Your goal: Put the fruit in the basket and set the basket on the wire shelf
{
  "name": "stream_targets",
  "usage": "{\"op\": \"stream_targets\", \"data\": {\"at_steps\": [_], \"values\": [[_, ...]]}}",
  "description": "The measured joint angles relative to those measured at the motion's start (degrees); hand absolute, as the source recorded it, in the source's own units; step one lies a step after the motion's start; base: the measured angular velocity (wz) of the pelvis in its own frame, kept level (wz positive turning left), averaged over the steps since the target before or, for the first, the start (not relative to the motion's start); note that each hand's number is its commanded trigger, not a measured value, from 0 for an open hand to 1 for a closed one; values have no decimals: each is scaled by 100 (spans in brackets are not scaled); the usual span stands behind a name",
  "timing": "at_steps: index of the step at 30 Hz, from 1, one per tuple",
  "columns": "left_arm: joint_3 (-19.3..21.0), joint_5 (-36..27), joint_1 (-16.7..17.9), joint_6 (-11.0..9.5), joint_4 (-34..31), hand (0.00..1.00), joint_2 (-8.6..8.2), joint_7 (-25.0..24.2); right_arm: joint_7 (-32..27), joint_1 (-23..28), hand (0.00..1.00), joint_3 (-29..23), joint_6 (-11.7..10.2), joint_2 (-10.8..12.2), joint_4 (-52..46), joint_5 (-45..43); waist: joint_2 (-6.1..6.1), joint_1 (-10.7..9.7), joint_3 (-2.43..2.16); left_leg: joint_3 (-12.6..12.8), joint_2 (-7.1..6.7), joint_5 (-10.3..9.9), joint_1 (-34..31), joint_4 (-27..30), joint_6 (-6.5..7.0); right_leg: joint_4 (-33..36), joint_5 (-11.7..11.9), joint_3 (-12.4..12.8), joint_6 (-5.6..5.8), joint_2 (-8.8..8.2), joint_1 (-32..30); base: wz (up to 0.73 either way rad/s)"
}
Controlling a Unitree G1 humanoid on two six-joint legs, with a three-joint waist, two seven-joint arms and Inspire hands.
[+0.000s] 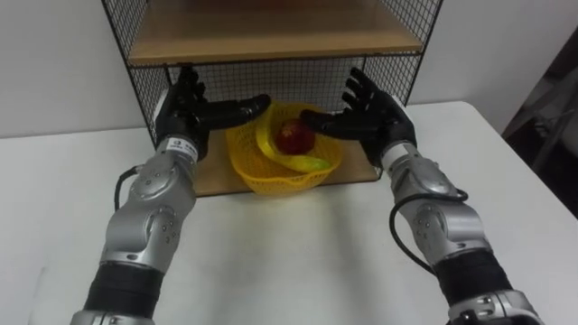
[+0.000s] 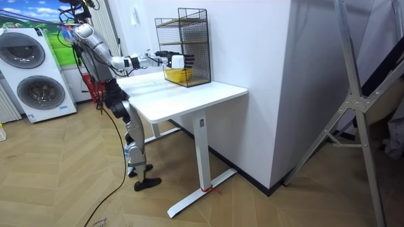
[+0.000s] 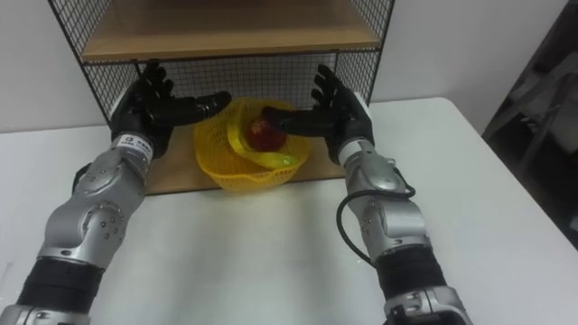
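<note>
The yellow basket (image 1: 271, 173) sits on the lower wooden board (image 1: 212, 178) of the wire shelf (image 1: 144, 86), at that board's front edge, with part of its rim past the edge over the table. Inside lie a red apple (image 1: 294, 137), toward one o'clock in the bowl, and a banana (image 1: 267, 137) that curves from eleven o'clock round the apple's near side to about five o'clock, its tip on the rim.

The two hands flank the basket without gripping it. The left hand (image 1: 191, 113) is at about ten o'clock from the basket, palm facing in, fingers straight and spread upward, and its thumb reaches to the rim there; whether it touches cannot be told. The right hand (image 1: 372, 116) stands at two o'clock — fingers likewise straight and fanned, the thumb stretched inward above the apple's right side, apparently just clear of it. Neither hand is curled round anything.

Above the basket the shelf's upper wooden board (image 1: 271, 36) spans the mesh frame, whose back and sides enclose the lower level. The shelf stands at twelve o'clock on the white table (image 1: 298, 257), against the wall.

In the room view the robot stands at the table's end on the room view's left, both arms stretched toward the shelf, with two washing machines (image 2: 28, 75) behind it.
</note>
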Motion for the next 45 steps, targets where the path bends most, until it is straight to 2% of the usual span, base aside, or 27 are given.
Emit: {"op": "stream_targets", "data": {"at_steps": [4, 7, 12, 16, 20, 22, 27, 29, 31, 33, 37, 41, 43, 45], "values": [[3, -8, 422, -5, -454, 0, -1, -110, -4, 555, 0, 1, 0, -27, -771, -36, 0, 16, 2, 6, 1, 0, 0, 0, -1, -9, -4, 17, 5, 3, -5, 0], [-37, -17, 468, -20, -476, 0, 1, -106, -12, 876, 0, 21, 0, -29, -1211, -39, -2, 23, 4, 3, 1, -1, 1, 1, -1, -5, -11, 7, 9, 1, -4, 0], [-368, 117, 484, -184, -483, 0, -37, -115, -9, 1020, 0, 38, -2, -8, -1466, -180, -2, 25, 7, 7, 1, 0, 18, -2, 0, 1, -9, 7, 6, 1, 6, 0], [-532, 126, 752, -302, -670, 0, -66, -261, 36, 1290, 0, 35, -47, 62, -1858, -288, -18, 13, 18, 17, 1, 6, 40, -38, -9, -3, -28, 9, 28, 0, 6, 0], [-543, 116, 1031, -318, -930, 0, -62, -339, 93, 1501, 0, 31, -58, 67, -2046, -277, -36, 7, 31, 22, 2, 8, 41, -51, -13, -13, -34, 11, 34, 2, 1, -1], [-549, 116, 1259, -398, -1200, 0, -42, -350, 95, 1652, 0, 31, -60, 60, -2181, -272, -50, 7, 43, 20, 4, 9, 32, -51, -14, -15, -34, 12, 34, 2, -6, 0], [-554, 110, 1500, -528, -1454, 0, -11, -394, 152, 1733, 0, 32, -66, 55, -2281, -208, -50, 10, 43, 19, 3, 9, 24, -51, -14, -13, -33, 79, 34, 7, -16, 0], [-559, 115, 1572, -545, -1550, 0, 12, -448, 150, 1735, 0, 38, -76, 52, -2311, -211, -56, 18, 24, 23, 3, 10, -14, -46, -15, -2, -31, 127, 30, 19, -68, -2], [-564, 111, 1697, -666, -1609, 0, 21, -583, 186, 1867, 0, 43, -85, 56, -2559, -216, -53, 16, 23, 14, 2, 10, -62, -43, -15, -7, -16, 124, 11, 23, -106, 0], [-611, 111, 1842, -749, -1615, 0, 44, -662, 258, 2018, 0, 51, -169, 58, -2765, -200, -48, 15, 20, 9, 5, 12, -111, -38, -16, -5, -7, 110, 2, 18, -142, 2], [-709, 111, 2268, -753, -1725, 0, 42, -800, 405, 2321, 0, 84, -278, 63, -3088, -196, -21, 9, -1, 10, 6, 12, -147, -28, -16, -3, -8, 112, 0, 7, -183, 0], [-770, 111, 2402, -797, -1726, 0, 126, -945, 474, 2561, 0, 139, -337, 47, -3330, -205, -2, 18, -18, 10, 6, 11, -140, -13, -17, 5, -16, 128, 8, 7, -173, -1], [-774, 94, 2548, -938, -1727, 0, 228, -1079, 623, 2738, 0, 190, -499, 25, -3347, -185, -1, 24, -17, 12, 7, 11, -111, -13, -17, 7, -11, 137, 0, 14, -148, 0], [-775, 44, 2700, -1021, -1746, 0, 266, -1114, 711, 2894, 0, 261, -552, -12, -3352, -150, 2, 24, -17, 13, 8, 10, -75, -16, -17, -1, -12, 137, 2, 14, -113, 0]]}}
